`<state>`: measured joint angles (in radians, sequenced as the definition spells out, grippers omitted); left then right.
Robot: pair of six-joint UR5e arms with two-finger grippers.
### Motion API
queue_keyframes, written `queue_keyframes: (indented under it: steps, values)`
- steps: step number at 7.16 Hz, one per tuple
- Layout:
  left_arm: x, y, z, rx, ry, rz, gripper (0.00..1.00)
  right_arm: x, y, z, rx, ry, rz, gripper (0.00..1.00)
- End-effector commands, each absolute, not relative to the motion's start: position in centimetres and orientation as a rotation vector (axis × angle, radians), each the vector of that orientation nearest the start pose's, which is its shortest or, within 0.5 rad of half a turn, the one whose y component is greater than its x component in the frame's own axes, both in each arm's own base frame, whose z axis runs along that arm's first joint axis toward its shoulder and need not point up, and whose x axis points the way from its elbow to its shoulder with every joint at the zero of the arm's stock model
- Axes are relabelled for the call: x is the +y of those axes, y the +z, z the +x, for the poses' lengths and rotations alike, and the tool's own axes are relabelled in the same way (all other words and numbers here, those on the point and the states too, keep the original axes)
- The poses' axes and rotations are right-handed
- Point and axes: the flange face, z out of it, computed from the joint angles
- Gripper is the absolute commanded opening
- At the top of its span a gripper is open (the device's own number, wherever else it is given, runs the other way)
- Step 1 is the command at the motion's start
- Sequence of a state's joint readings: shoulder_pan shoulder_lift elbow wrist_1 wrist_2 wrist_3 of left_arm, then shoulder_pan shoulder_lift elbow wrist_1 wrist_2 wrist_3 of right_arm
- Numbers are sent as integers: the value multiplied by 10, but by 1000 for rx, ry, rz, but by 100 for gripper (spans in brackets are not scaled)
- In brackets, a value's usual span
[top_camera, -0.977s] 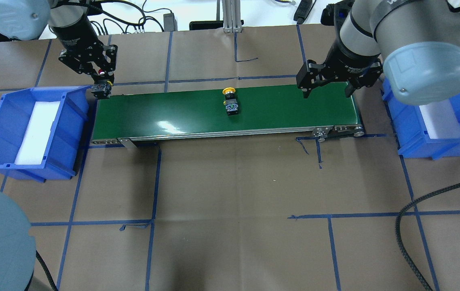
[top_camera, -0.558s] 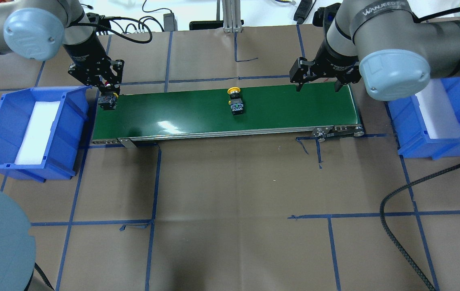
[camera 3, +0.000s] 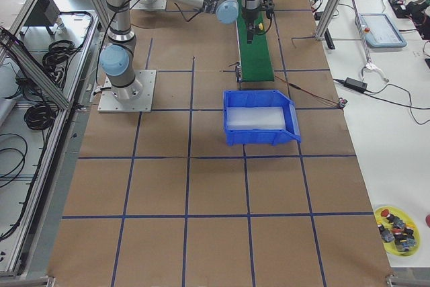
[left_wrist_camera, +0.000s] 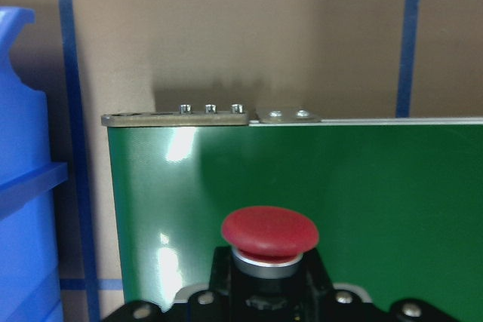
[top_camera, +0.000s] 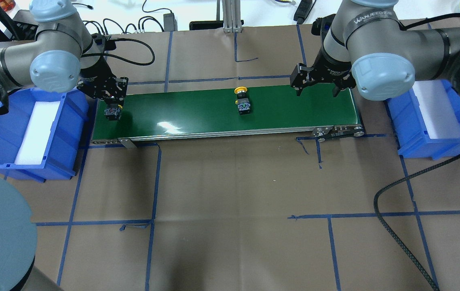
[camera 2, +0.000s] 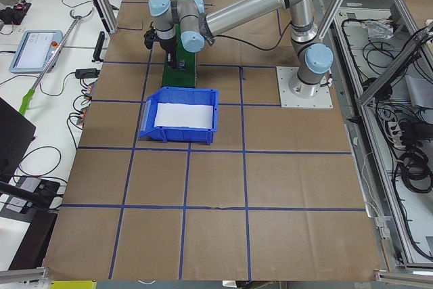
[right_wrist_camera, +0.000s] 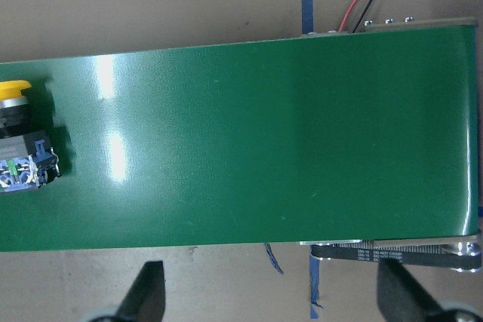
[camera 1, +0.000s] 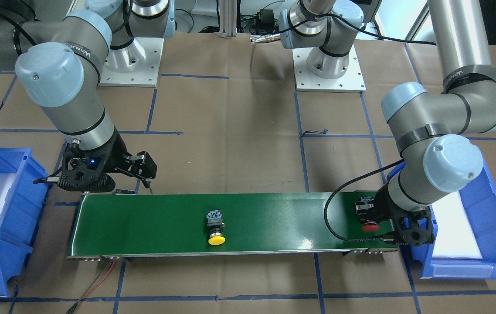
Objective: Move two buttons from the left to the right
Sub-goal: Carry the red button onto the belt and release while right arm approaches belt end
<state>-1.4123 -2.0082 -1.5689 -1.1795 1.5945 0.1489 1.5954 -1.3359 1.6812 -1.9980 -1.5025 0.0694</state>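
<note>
While the yellow-capped push button [top_camera: 243,106] with black collar and grey block lies on its side midway along the green conveyor belt [top_camera: 197,115], the red-capped push button [camera 1: 370,226] sits clamped in the left gripper [top_camera: 111,106] at the belt's left end; right gripper [top_camera: 316,93], fingers [right_wrist_camera: 147,292] spread wide, empty, over the right end.

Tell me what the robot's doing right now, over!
Left gripper shut on red button, left end of belt. Right gripper open, empty, above right end. Yellow button lying mid-belt. Nothing in the way.
</note>
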Motion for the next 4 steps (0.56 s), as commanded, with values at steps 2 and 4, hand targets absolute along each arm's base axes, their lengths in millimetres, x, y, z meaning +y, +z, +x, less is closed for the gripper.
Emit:
queue_keyframes:
  steps: [2,4]
  values:
    - [-643,275,-29,3124,79,-42,78,-577,337,151,3085,-87,66,100]
    - [-647,287,-27,3120,48,-52,99,-581,322,151,3087,-49,58,100]
